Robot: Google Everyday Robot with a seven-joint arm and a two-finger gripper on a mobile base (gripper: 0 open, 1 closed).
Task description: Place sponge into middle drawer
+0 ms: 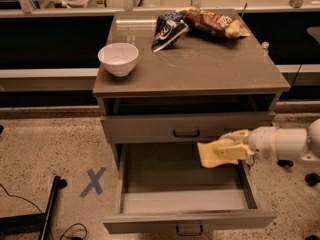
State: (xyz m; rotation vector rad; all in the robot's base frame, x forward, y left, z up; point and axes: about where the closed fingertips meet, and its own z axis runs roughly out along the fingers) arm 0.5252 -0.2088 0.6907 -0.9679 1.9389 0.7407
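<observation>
Sponge (pixel 211 156) is in the air over the far-right corner of the open middle drawer (pixel 185 204), clamped in the gripper (pixel 234 145), which reaches in from the right. It sits just under the upper drawer (pixel 150 129) front and close to the middle drawer's right wall.

Risks, judged:
- Letting go here could drop it on that wall, and it may tip out onto the floor (pixel 50 149).
- Being soft, it may cling to a finger.
- A lift could bump the upper drawer.

- Arm (pixel 287 145): white, enters from the right edge and reaches roughly level toward the left.
- Gripper (pixel 226 148): at the arm's left end, fingers clamped on the sponge (pixel 212 156), held aloft.
</observation>
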